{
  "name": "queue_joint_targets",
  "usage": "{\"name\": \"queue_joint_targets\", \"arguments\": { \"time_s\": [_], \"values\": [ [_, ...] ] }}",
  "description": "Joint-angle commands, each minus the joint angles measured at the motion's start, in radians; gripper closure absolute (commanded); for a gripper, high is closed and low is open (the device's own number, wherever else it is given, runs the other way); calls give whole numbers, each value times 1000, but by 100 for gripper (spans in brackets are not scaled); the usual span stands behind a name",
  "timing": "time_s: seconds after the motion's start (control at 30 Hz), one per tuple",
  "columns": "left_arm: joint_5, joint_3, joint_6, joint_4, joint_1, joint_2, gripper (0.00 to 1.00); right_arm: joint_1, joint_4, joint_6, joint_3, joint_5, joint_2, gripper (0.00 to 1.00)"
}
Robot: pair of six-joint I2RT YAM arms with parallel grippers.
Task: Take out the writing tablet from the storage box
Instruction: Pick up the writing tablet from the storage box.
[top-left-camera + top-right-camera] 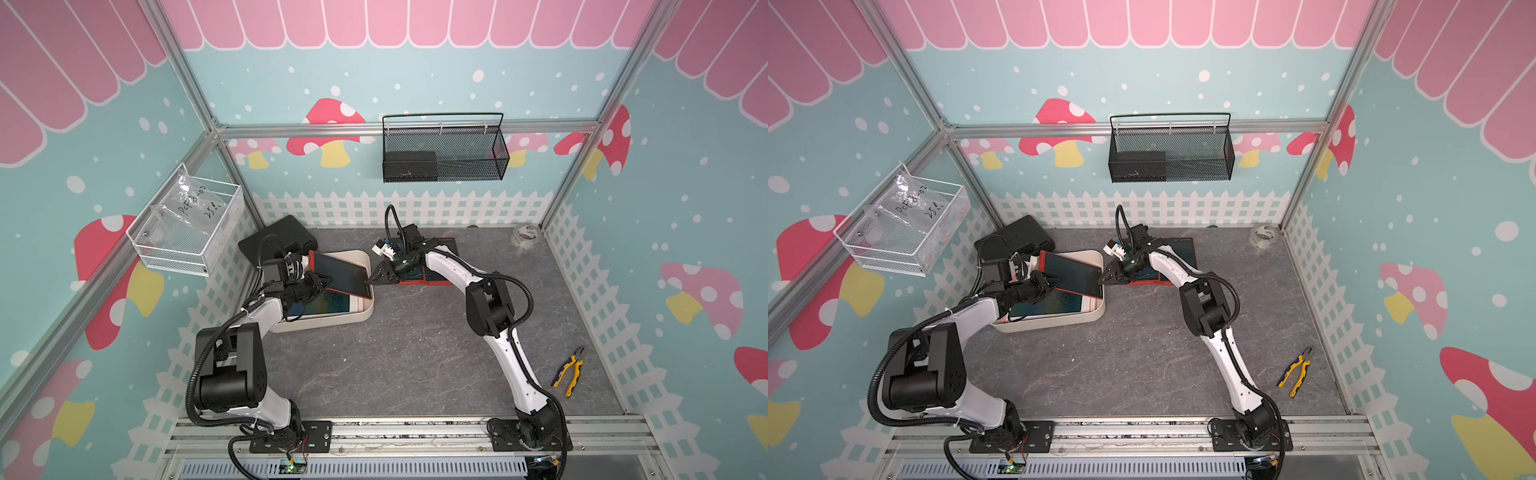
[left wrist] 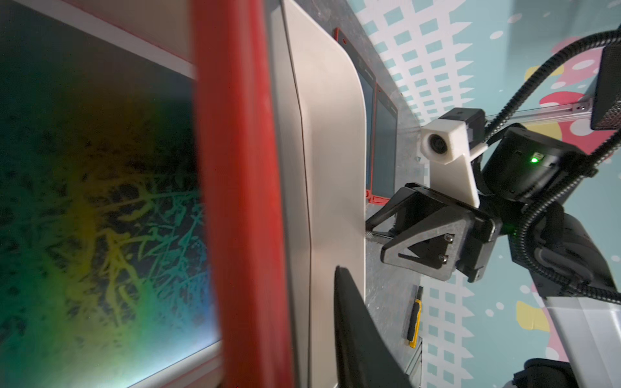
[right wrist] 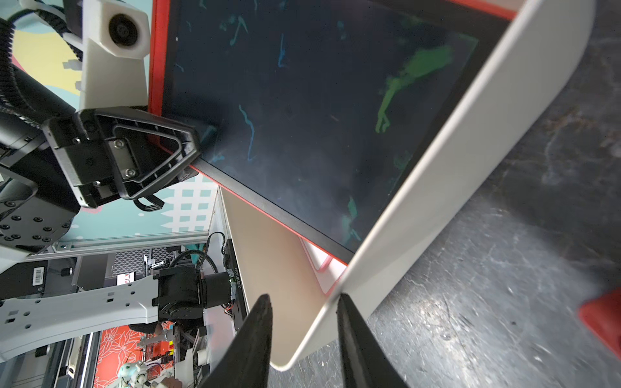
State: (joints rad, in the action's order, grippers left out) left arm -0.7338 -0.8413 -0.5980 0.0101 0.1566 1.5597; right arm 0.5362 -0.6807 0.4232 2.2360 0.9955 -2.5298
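Observation:
The cream-white storage box (image 1: 332, 322) (image 1: 1059, 322) sits at the table's back left. A red-framed writing tablet (image 1: 340, 274) (image 3: 302, 117) is tilted over it, its left end raised and its right end on the box's right rim. My left gripper (image 1: 318, 277) (image 3: 198, 151) is shut on that raised left edge. In the left wrist view the red frame (image 2: 242, 201) hides one finger. A second, pale-framed tablet (image 1: 328, 303) (image 2: 100, 201) lies flat in the box. My right gripper (image 1: 370, 281) (image 3: 304, 299) stands partly open astride the box's right wall (image 3: 453, 184).
Two more red tablets (image 1: 432, 270) lie on the table under the right arm. A black case (image 1: 278, 239) lies behind the box. A tape roll (image 1: 525, 236) stands at the back right and yellow pliers (image 1: 570, 371) lie at the right. Mesh baskets (image 1: 444, 149) (image 1: 187, 228) hang on the walls.

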Motion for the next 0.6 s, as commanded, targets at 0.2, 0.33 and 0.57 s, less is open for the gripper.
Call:
{"name": "queue_joint_targets", "arguments": {
  "time_s": [0.2,0.33,0.57],
  "values": [
    [55,-23,40,33,16,-30,94,-29,-17,-36,9,-7,9,66],
    [50,-18,27,19,22,-34,97,-42,-26,-49,4,-13,20,66],
    [35,-16,-6,41,51,-106,99,-73,-52,-71,3,-37,50,66]
  ]
}}
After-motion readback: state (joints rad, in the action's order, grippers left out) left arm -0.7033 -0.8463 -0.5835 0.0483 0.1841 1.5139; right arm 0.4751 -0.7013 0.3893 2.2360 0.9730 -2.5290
